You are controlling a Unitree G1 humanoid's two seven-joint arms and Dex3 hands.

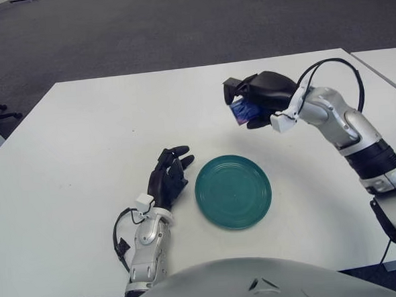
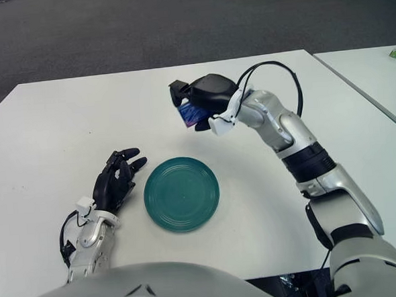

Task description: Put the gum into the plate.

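One green plate (image 1: 233, 191); right hand (image 1: 259, 97) grips gum (image 1: 241, 110).

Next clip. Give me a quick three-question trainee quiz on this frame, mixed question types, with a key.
1. True or false: the gum pack already lies in the green plate.
2. Which hand holds the gum pack? A) left hand B) right hand C) neither
3. Fill in: the left hand shows with fingers spread just to the ____ of the plate.

Key:
1. False. The right hand holds it in the air beyond the plate's far rim, and nothing lies in the plate.
2. B. Its fingers are closed around the pack.
3. Left. It holds nothing and shows against the white table.
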